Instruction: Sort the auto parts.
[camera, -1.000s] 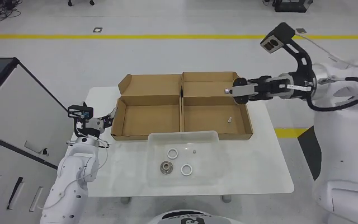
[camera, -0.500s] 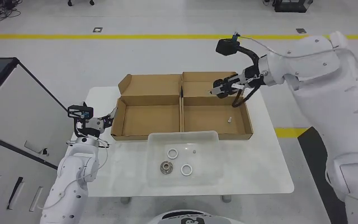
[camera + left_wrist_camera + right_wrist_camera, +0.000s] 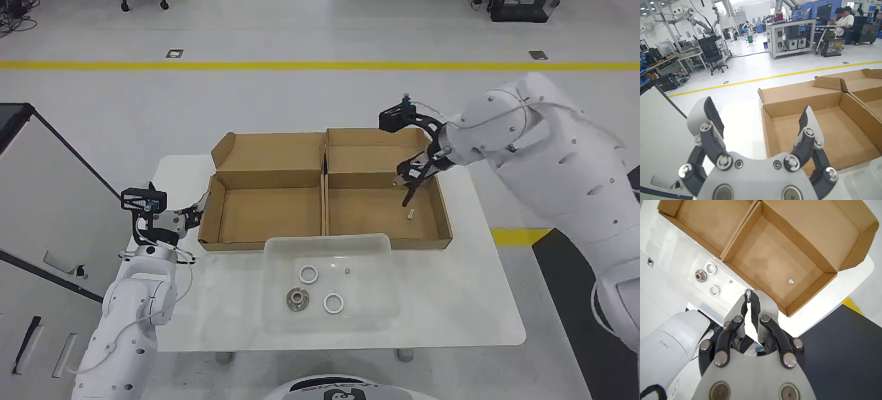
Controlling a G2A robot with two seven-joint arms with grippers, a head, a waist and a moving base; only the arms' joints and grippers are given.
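Pinching a small bolt (image 3: pixel 747 294) in the right gripper (image 3: pixel 749 296), over the right box (image 3: pixel 772 256) (prob to drop w/ the other bolt (image 3: pixel 790 281) lying there). Left gripper (image 3: pixel 757 106): wide open, empty, beside left box (image 3: pixel 810 128).

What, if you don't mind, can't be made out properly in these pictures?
The screw in the right gripper: in the right wrist view the fingers cover part of it, so its length is unclear.
The small part in the right box: too small in top and right wrist views to identify.
The speck in the clear tray: too small to name.
The clear tray, left wrist view: cut off by the edge.
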